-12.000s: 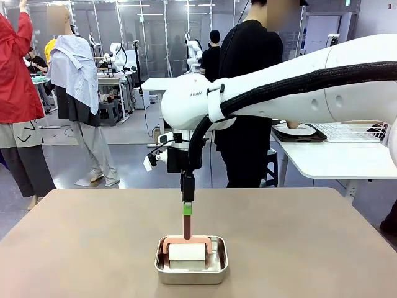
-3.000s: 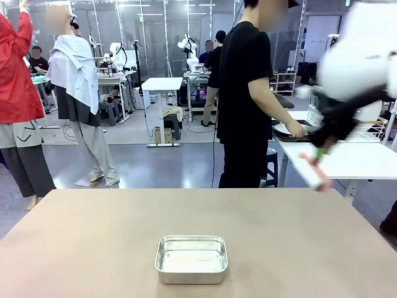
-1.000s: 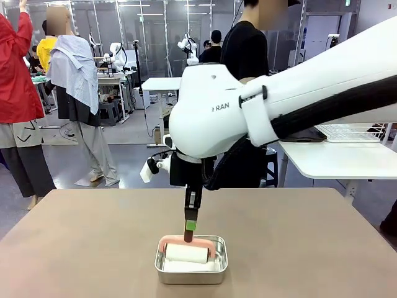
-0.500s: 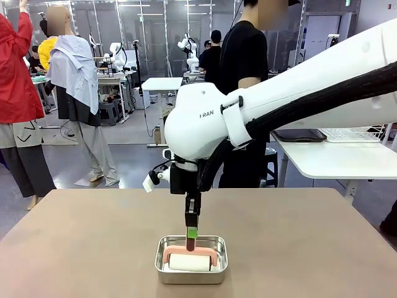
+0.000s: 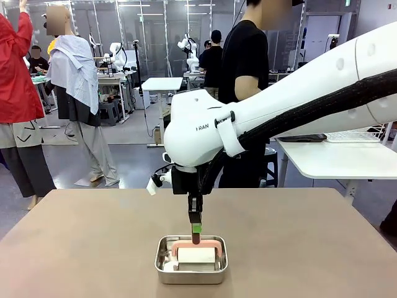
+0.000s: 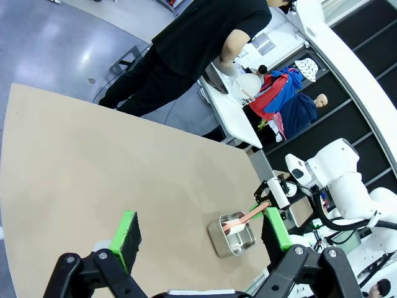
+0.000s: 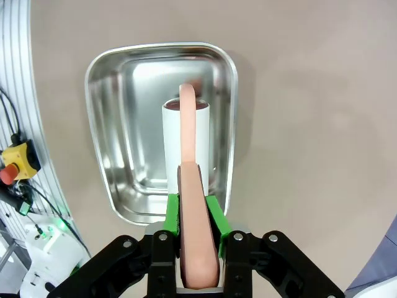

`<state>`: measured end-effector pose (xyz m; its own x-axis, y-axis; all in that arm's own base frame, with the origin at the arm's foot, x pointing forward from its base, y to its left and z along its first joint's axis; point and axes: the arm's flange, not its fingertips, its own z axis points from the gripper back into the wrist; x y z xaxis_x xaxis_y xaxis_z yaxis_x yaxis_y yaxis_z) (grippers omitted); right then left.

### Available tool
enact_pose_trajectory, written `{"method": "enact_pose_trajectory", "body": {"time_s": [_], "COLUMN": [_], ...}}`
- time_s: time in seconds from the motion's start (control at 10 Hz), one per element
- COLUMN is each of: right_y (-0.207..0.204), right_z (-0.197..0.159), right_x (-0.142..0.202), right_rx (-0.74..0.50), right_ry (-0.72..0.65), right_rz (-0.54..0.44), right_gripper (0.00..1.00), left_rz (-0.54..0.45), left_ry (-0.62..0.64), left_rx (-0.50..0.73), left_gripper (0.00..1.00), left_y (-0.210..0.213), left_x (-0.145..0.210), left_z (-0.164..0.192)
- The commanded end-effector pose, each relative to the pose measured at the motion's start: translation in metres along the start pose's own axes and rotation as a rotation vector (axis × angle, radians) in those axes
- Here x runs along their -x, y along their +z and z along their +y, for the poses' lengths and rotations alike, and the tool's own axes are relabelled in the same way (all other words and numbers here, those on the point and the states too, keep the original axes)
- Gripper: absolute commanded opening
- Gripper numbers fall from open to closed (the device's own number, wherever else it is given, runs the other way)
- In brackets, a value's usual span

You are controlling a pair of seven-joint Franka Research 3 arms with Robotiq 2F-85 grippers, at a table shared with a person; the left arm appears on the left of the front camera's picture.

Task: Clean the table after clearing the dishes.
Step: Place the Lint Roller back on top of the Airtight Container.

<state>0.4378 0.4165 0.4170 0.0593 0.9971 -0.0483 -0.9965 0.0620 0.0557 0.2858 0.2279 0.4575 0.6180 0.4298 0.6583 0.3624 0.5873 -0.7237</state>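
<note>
The steel pan [image 5: 191,259] sits near the robot-side edge of the beige worktop [image 5: 80,242], and everything here is placed from it. Inside the pan lies a white roller [image 5: 198,256] on a salmon-pink frame; its pink handle [image 7: 197,233] rises straight up out of the pan into the right tool [image 5: 196,231], whose green pads are clamped tight on it. Well off to one side of the pan, the left tool [image 6: 201,231] hangs with its pads spread wide apart, holding nothing. Beyond the pan, past the worktop's far edge, a person in black [image 5: 245,81] stands at a white side table [image 5: 335,158].
</note>
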Motion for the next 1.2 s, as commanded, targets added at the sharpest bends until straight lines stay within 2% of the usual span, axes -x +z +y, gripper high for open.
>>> {"method": "enact_pose_trajectory", "body": {"time_s": [0.0, 0.3, 0.4, 0.5, 1.0, 1.1], "right_y": [-0.006, -0.031, -0.036, -0.034, 0.000, 0.007], "right_z": [-0.006, -0.015, -0.016, -0.014, -0.014, -0.013], "right_x": [-0.006, -0.009, -0.009, -0.009, 0.002, 0.006], "right_rx": [0.082, 0.087, 0.082, 0.104, 0.226, 0.240], "right_ry": [-0.049, -0.066, -0.073, -0.078, -0.088, -0.091], "right_rz": [-0.057, -0.041, -0.072, -0.078, -0.100, -0.112], "right_gripper": [0.22, 0.22, 0.22, 0.32, 0.98, 1.00], "left_rz": [0.000, 0.000, 0.000, 0.000, 0.000, 0.000], "left_ry": [0.000, 0.000, 0.000, 0.000, 0.000, 0.000], "left_rx": [0.008, 0.008, 0.008, 0.008, 0.008, 0.008], "left_gripper": [1.00, 1.00, 1.00, 1.00, 1.00, 1.00], "left_y": [0.003, 0.003, 0.003, 0.003, 0.003, 0.003], "left_x": [-0.001, -0.001, -0.001, -0.001, -0.001, -0.001], "left_z": [0.000, 0.000, 0.000, 0.000, 0.000, 0.000]}}
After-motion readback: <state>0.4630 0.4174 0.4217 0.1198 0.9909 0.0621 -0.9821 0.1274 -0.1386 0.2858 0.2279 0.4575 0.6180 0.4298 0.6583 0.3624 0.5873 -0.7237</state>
